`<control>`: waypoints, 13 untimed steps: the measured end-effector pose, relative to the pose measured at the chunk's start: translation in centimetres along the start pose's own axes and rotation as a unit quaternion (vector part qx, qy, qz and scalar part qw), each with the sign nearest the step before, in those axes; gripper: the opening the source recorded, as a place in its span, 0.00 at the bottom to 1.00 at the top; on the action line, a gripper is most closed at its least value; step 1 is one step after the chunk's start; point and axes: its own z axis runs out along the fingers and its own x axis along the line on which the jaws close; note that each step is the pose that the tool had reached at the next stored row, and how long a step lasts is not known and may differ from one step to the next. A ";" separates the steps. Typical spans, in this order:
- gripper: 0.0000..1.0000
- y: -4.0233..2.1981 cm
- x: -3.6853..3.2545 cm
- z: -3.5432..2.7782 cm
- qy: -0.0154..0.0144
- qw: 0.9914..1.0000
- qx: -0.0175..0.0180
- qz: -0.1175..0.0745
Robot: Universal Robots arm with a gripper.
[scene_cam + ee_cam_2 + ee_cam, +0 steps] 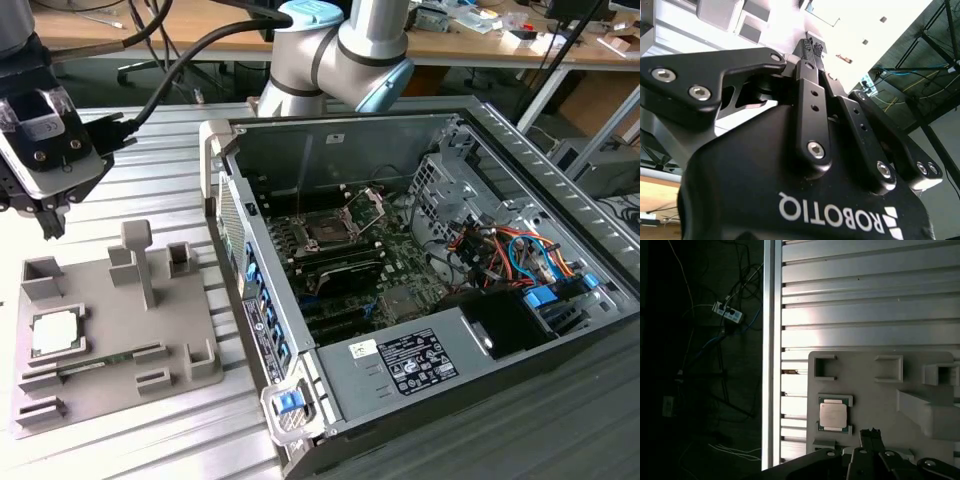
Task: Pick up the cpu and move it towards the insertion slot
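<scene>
Hanging above table (150,140) in exterior view, pincer (50,222) empty. cpu (55,333) lies in grey fixture (150,330), well apart from insertion slot (325,232) inside open computer case (330,150) at exterior view's right.

Second wrist view: pincer (812,46) fingers drawn together, nothing between.

First wrist view: cpu (833,416) flat in recess, near pincer (871,432).

Judged light, stiff, slick-topped, delicate underneath; best taken by opposite green edges.

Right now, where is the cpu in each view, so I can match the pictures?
Exterior view: the cpu sits in the grey holder, at the exterior view's left.
First wrist view: the cpu lies in a pocket near that grey holder's edge.
Shared landmark: the grey holder.
</scene>
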 end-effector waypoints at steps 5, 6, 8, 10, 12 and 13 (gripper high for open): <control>0.11 -0.01 0.00 0.21 0.000 1.000 0.000 0.000; 0.11 -0.01 0.00 0.25 0.000 1.000 0.000 0.000; 0.11 -0.01 0.00 0.35 0.000 1.000 0.000 0.000; 0.11 -0.02 0.00 0.41 0.000 1.000 0.000 0.000; 0.11 -0.02 0.00 0.52 0.000 1.000 0.000 0.000; 0.11 -0.03 0.00 0.55 0.000 1.000 0.000 0.000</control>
